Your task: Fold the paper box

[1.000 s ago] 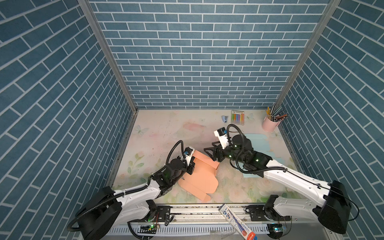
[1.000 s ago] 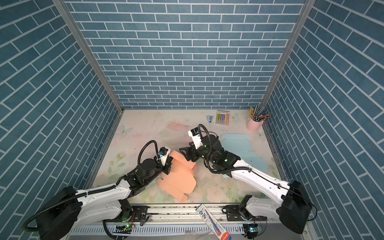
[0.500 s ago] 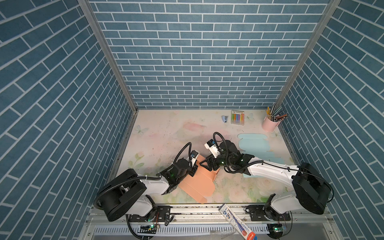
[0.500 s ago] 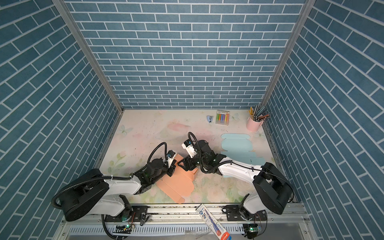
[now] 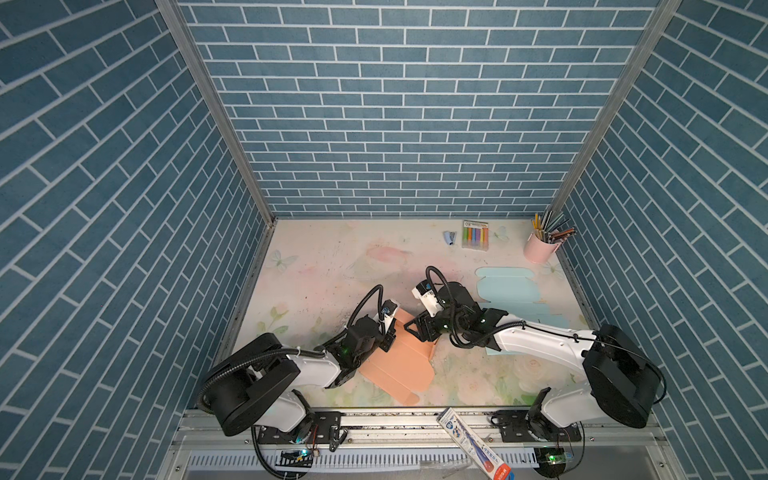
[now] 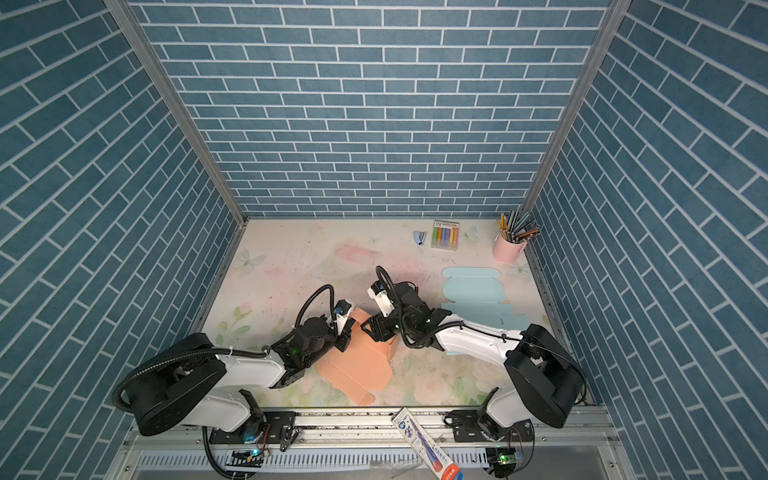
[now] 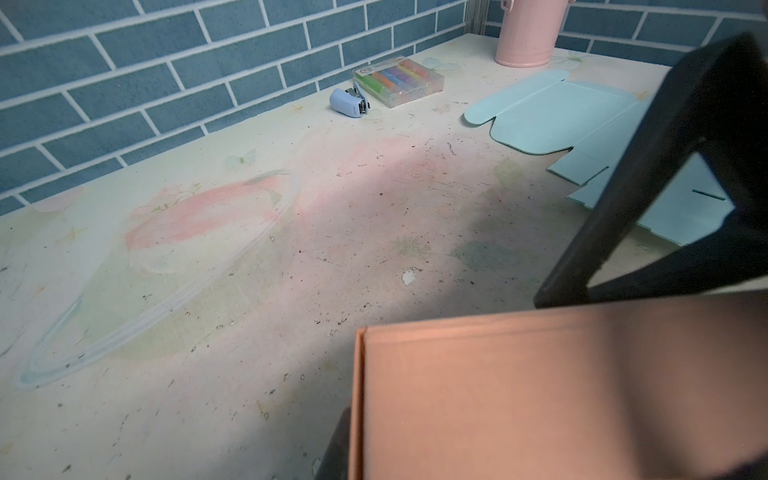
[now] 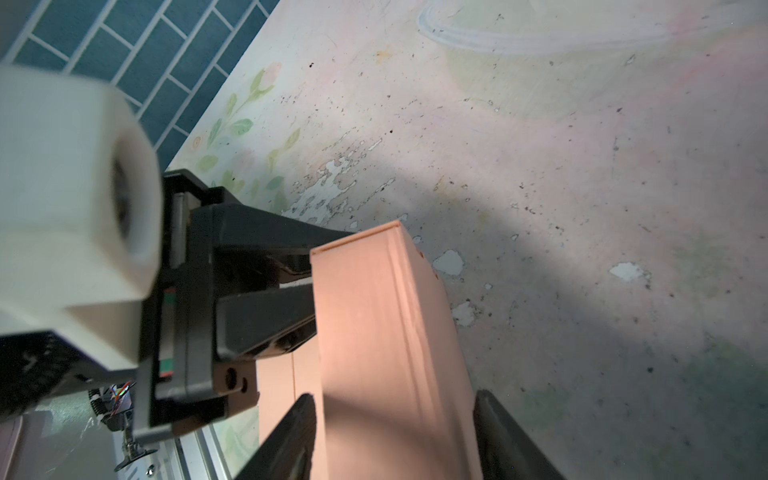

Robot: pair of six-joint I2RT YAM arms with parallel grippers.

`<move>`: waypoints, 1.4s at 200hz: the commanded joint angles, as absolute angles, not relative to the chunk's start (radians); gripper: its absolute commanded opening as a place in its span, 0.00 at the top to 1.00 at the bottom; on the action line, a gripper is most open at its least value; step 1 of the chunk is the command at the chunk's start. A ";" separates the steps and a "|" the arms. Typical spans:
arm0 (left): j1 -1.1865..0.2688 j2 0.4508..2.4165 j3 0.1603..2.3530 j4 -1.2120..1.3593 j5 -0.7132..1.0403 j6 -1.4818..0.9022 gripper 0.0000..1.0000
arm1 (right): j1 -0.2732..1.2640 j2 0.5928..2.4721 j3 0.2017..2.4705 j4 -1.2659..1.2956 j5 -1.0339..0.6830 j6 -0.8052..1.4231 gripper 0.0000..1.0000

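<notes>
Right gripper (image 8: 395, 397) astride paper box (image 8: 374, 311)

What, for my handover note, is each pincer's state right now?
Left pincer: at the orange box's edge; open or closed cannot be told.
Right pincer: straddles the box's raised wall; grip cannot be told.

You face a booth closed in on three sides by blue brick-pattern walls (image 5: 395, 104), joined by grey metal corner posts (image 5: 217, 108). Your tabletop (image 5: 332, 266) is pale, printed with faded flowers and butterflies, scuffed and speckled. A metal rail (image 5: 395, 430) runs along its near edge. The light is soft and even.
</notes>
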State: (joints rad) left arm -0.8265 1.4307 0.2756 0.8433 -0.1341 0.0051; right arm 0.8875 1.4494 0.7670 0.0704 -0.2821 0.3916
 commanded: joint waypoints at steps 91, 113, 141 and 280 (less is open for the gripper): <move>-0.895 1.291 0.229 0.736 -0.176 -0.065 0.60 | 0.871 1.446 0.768 0.013 -0.182 0.371 0.43; -0.943 1.192 0.216 0.604 -0.218 -0.141 0.54 | 0.839 1.449 0.754 0.049 -0.234 0.380 0.43; -0.973 1.028 0.214 0.382 -0.268 -0.296 0.51 | 0.781 1.456 0.729 0.097 -0.310 0.403 0.45; -0.956 0.669 0.391 -0.308 -0.235 -0.951 0.13 | 0.542 1.480 0.562 0.398 -0.604 0.565 0.53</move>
State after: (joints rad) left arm -0.9600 0.6743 0.4305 -0.2497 -0.2287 -0.8326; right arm 0.5526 1.4715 0.5785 0.3450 -0.5541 0.5282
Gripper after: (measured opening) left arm 0.776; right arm 0.472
